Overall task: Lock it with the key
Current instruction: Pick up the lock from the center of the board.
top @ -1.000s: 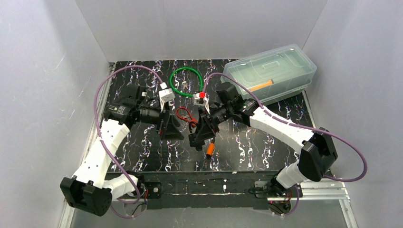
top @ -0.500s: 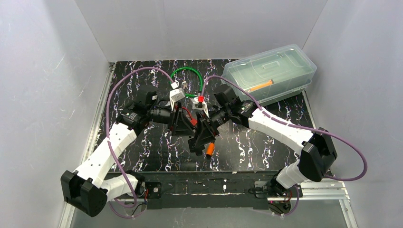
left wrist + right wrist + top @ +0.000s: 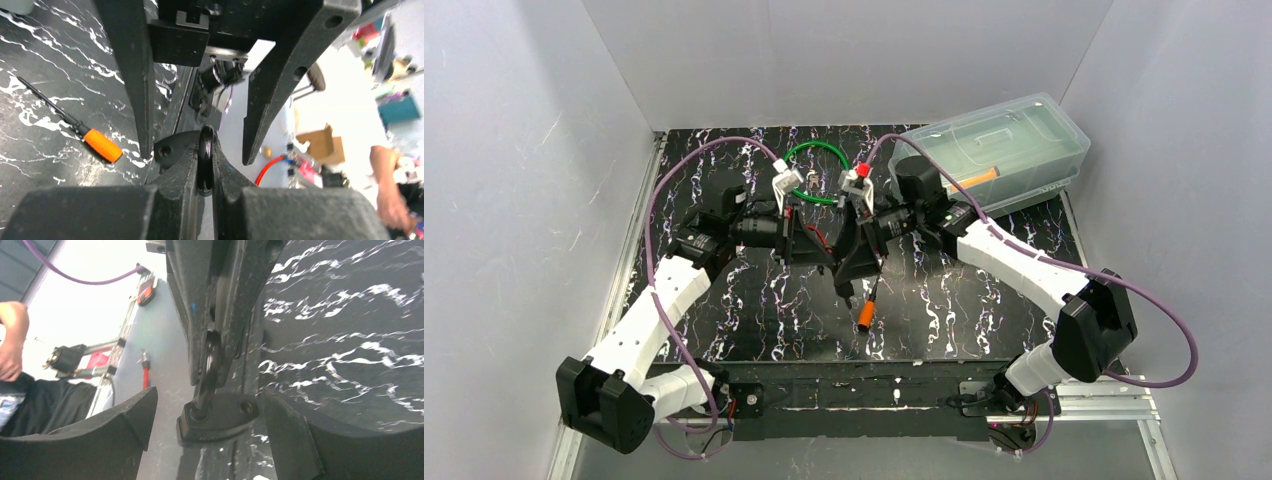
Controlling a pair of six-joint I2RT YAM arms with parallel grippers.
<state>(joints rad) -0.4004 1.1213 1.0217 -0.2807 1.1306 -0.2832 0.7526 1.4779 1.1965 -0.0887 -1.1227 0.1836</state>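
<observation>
In the left wrist view my left gripper (image 3: 206, 150) is shut on the black shackle of the lock (image 3: 206, 161). The shackle runs into a small black lock body (image 3: 220, 415). In the right wrist view that lock body sits between my right gripper's (image 3: 207, 392) fingers (image 3: 310, 440), which stand wide apart and do not touch it. From above, the left gripper (image 3: 826, 256) and right gripper (image 3: 848, 280) meet tip to tip over the middle of the mat. The lock body shows just in front of them.
An orange-handled screwdriver (image 3: 867, 310) lies on the black marbled mat (image 3: 724, 320) just in front of the grippers. A green cable loop (image 3: 819, 150) lies behind them, with a red cord (image 3: 816, 237) beneath. A clear lidded box (image 3: 994, 150) stands at the back right.
The left arm swung right to meet the right gripper and shut on the lock's shackle. The right gripper opened, letting go, and both grippers shifted toward the back.
</observation>
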